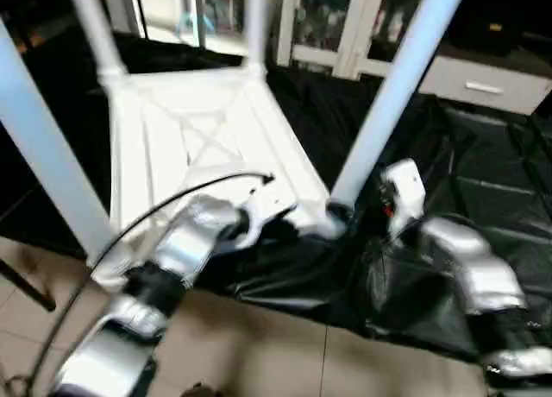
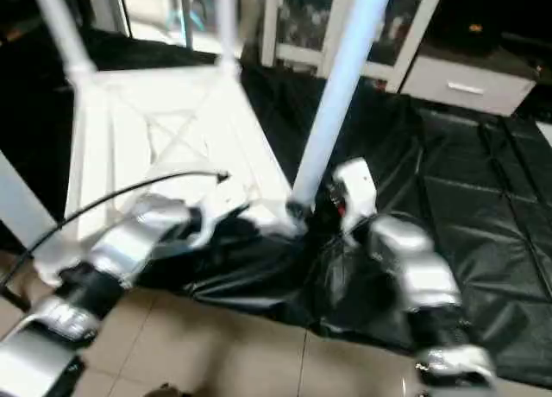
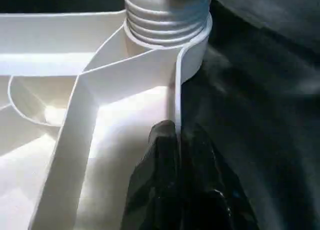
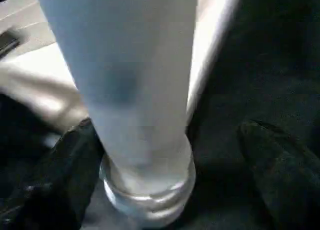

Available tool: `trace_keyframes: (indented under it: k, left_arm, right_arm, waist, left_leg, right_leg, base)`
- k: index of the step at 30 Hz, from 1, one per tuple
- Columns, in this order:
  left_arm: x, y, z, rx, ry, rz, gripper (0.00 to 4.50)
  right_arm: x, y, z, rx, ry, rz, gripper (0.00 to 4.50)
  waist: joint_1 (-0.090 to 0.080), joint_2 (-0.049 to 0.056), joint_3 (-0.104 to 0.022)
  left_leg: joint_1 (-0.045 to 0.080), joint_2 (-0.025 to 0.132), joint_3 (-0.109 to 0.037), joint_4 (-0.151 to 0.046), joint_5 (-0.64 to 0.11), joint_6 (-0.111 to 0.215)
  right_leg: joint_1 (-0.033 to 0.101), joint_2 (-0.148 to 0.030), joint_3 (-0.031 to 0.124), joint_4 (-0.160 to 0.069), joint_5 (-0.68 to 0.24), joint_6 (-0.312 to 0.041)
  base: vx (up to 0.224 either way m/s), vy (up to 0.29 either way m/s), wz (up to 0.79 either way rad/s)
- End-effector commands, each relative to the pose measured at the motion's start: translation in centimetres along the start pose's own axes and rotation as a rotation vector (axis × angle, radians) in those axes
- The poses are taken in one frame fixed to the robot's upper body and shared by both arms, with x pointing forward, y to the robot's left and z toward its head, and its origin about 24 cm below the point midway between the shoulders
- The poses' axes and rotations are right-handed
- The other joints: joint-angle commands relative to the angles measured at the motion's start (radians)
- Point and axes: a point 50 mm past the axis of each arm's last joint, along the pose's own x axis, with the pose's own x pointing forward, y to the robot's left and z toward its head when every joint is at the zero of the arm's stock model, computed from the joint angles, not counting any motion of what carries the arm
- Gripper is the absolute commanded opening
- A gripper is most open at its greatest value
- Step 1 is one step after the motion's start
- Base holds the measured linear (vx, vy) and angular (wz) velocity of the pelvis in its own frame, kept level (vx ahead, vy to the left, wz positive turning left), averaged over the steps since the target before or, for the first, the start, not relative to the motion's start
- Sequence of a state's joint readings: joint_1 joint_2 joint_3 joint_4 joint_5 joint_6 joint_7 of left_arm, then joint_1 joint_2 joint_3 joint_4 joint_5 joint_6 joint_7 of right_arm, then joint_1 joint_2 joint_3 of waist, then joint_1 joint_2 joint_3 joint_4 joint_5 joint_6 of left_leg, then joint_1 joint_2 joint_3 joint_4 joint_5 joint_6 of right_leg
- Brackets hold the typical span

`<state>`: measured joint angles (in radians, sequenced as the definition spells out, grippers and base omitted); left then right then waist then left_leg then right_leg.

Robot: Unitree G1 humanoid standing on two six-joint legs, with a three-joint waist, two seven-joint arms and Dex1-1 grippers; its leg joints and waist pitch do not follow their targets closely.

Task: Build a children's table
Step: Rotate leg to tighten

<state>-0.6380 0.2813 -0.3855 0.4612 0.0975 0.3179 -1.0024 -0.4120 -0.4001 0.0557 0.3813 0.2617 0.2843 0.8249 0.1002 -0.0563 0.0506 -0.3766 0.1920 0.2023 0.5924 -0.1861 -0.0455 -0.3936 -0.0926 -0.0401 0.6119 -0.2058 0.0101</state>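
The white table top (image 1: pixel 190 129) lies upside down on a black sheet, its X-ribs facing up. Four white legs stand in its corner sockets: near right (image 1: pixel 397 86), near left (image 1: pixel 43 155), far left (image 1: pixel 95 26) and far right (image 1: pixel 256 22). My left gripper (image 3: pixel 175 155) is shut on the top's thin rim wall, just short of the near-right socket (image 3: pixel 167 35), where the leg's threaded end sits. My right gripper (image 4: pixel 170 175) is open around the base of the near-right leg (image 4: pixel 135 90), with one finger (image 4: pixel 65 180) on each side.
The black sheet (image 1: pixel 483 173) covers the floor under and to the right of the table; bare tiles (image 1: pixel 285 354) lie nearest me. A white cabinet with a drawer (image 1: pixel 483 82) stands at the back. A black cable (image 1: pixel 155 207) arcs over my left forearm.
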Motion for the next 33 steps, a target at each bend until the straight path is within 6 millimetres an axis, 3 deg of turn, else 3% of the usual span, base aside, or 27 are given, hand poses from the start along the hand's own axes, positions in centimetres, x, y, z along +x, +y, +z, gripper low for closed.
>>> trace_keyframes:
  k: [1,4,10,18,23,24,28,33]
  left_arm:
    - [0.8,-1.7,-1.0,-0.022,0.051,-0.129,0.00]
    - [0.2,-2.2,-1.3,-0.021,0.067,-0.189,0.00]
    - [-0.1,-2.2,-1.1,-0.024,0.061,-0.184,0.00]
    - [-0.2,-2.4,-1.1,-0.029,0.064,-0.192,0.00]
    - [-0.2,-2.5,-1.1,-0.030,0.070,-0.198,0.00]
    - [-0.2,-2.5,-1.1,-0.030,0.070,-0.199,0.00]
    - [-0.2,-2.5,-1.2,-0.033,0.074,-0.198,0.00]
    - [-0.3,-2.5,-1.3,-0.036,0.082,-0.196,0.00]
  right_arm:
    - [-0.8,0.4,-0.5,-0.014,0.051,0.111,4.46]
    - [-1.9,0.4,-1.3,-0.029,0.130,0.240,4.46]
    - [-1.9,0.0,-1.7,-0.069,0.161,0.259,4.46]
    - [-0.8,0.0,-1.4,-0.096,0.123,0.266,4.46]
    - [-0.5,0.1,-1.6,-0.099,0.124,0.277,4.46]
    - [-0.5,0.2,-1.7,-0.100,0.129,0.281,4.18]
    - [-0.4,0.0,-1.6,-0.102,0.122,0.280,4.07]
    - [-0.2,-0.1,-1.3,-0.102,0.100,0.286,3.58]
  waist:
    - [-0.002,-0.007,-0.063]
    - [-0.003,-0.011,-0.061]
    - [-0.007,-0.018,-0.060]
    - [-0.008,-0.020,-0.067]
    - [-0.009,-0.019,-0.068]
    - [-0.009,-0.019,-0.067]
    - [-0.009,-0.020,-0.067]
    - [-0.010,-0.019,-0.068]
  left_leg:
    - [0.022,0.045,-0.014,-0.063,-0.072,0.091]
    - [0.023,0.046,-0.014,-0.065,-0.102,0.076]
    - [0.023,0.045,-0.014,-0.064,-0.118,0.060]
    - [0.024,0.042,-0.013,-0.057,-0.051,0.084]
    - [0.024,0.042,-0.014,-0.057,-0.059,0.087]
    - [0.024,0.042,-0.014,-0.057,-0.069,0.085]
    - [0.024,0.043,-0.014,-0.057,-0.075,0.081]
    - [0.024,0.042,-0.014,-0.056,-0.071,0.081]
  right_leg:
    - [0.043,-0.052,0.032,-0.044,0.058,-0.269]
    - [0.042,-0.054,0.032,-0.050,0.009,-0.270]
    - [0.038,-0.055,0.033,-0.053,-0.035,-0.271]
    - [0.040,-0.050,0.032,-0.039,0.074,-0.294]
    - [0.042,-0.050,0.031,-0.039,0.074,-0.302]
    - [0.042,-0.050,0.031,-0.041,0.061,-0.301]
    - [0.042,-0.050,0.031,-0.041,0.050,-0.300]
    - [0.043,-0.050,0.031,-0.039,0.053,-0.298]
  base:
    - [0.000,0.000,0.00]
    - [0.000,0.000,0.00]
    - [0.000,0.000,0.00]
    - [0.000,0.000,0.00]
    - [0.000,0.000,0.00]
    - [0.000,0.000,0.00]
    - [0.000,0.000,0.00]
    - [0.000,0.000,0.00]
